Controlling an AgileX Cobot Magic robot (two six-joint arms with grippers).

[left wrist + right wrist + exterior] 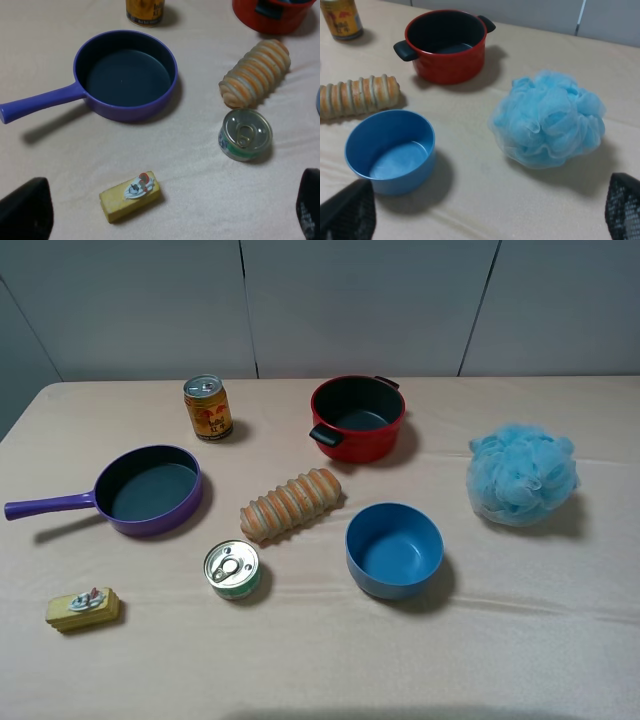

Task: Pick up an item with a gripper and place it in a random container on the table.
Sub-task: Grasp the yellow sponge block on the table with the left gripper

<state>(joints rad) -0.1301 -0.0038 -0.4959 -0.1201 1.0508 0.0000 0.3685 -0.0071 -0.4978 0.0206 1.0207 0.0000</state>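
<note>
The yellow block item (82, 609) with a grey-white and red decoration lies on the table (320, 670) at the front left. In the left wrist view the item (130, 196) lies between and just beyond my left gripper's (170, 215) wide-open fingers (25, 212); nothing is held. The blue bowl container (394, 549) stands empty right of centre. It also shows in the right wrist view (391, 151), ahead of my open, empty right gripper (487, 212). Neither arm shows in the exterior high view.
A purple frying pan (148, 490), a green-labelled tin (232, 569) and an orange-brown bread loaf (291, 504) lie around the middle. A drink can (207, 407) and a red pot (357, 417) stand at the back. A blue mesh sponge (523, 473) sits at the right.
</note>
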